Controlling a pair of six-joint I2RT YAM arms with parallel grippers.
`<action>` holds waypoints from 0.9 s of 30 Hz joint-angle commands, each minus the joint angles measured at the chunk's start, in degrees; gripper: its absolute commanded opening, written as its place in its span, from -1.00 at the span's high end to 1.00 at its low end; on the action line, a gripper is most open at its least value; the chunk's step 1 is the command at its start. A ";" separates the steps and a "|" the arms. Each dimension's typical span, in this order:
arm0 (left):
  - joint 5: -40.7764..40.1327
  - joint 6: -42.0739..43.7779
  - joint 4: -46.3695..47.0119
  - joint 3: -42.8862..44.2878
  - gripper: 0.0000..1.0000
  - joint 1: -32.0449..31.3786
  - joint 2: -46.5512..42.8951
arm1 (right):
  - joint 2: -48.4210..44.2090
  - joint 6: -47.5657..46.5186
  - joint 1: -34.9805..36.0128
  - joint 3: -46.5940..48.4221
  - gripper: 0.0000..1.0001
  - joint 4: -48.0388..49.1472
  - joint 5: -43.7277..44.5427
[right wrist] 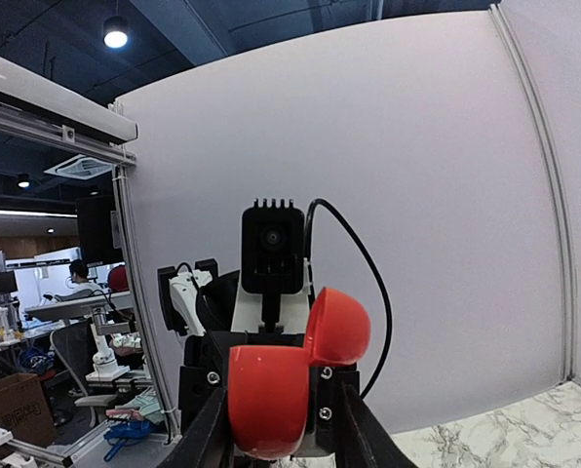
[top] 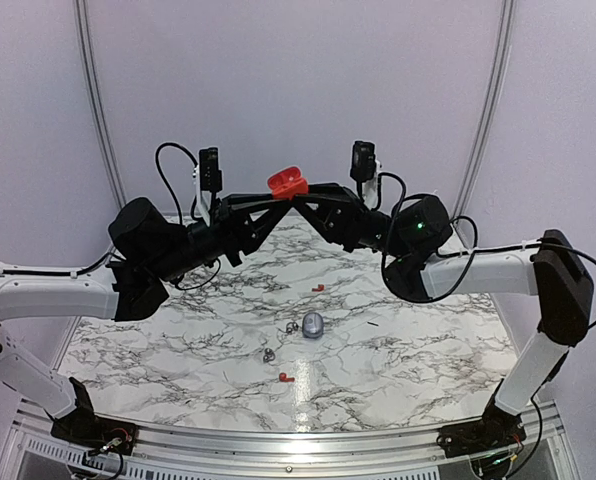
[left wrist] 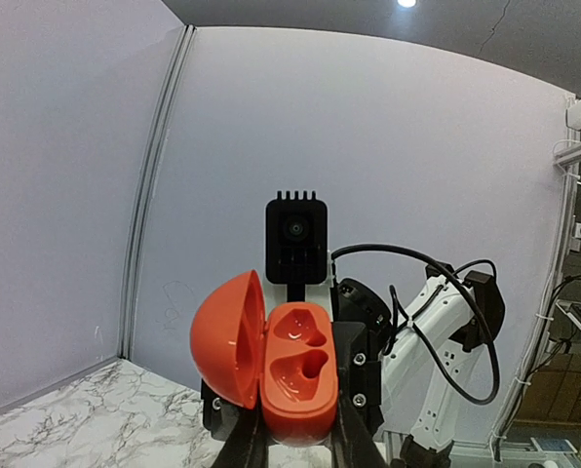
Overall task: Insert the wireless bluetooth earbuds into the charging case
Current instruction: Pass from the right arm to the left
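While aloft, one red case (top: 288,182); below, one grey case (top: 312,324), four earbuds (top: 286,378)

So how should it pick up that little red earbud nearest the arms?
Probably from straight above, fingers pinching across its narrow width: the red earbud lies flat on the marble table, alone, with free space on every side.
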 commanded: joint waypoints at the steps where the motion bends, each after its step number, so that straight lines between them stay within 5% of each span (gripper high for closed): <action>1: 0.35 0.44 0.35 -0.18 0.85 0.27 -1.88 | -1.73 -1.98 -0.68 0.95 0.24 -5.53 -2.63; 10: 1.51 0.56 -2.93 -0.11 0.86 0.61 -2.26 | -5.08 -6.80 -1.70 0.92 0.13 -14.04 -4.35; 27: 5.00 0.91 -8.56 0.48 0.89 1.37 -2.81 | -7.87 -11.71 -3.10 1.47 0.28 -25.55 -8.18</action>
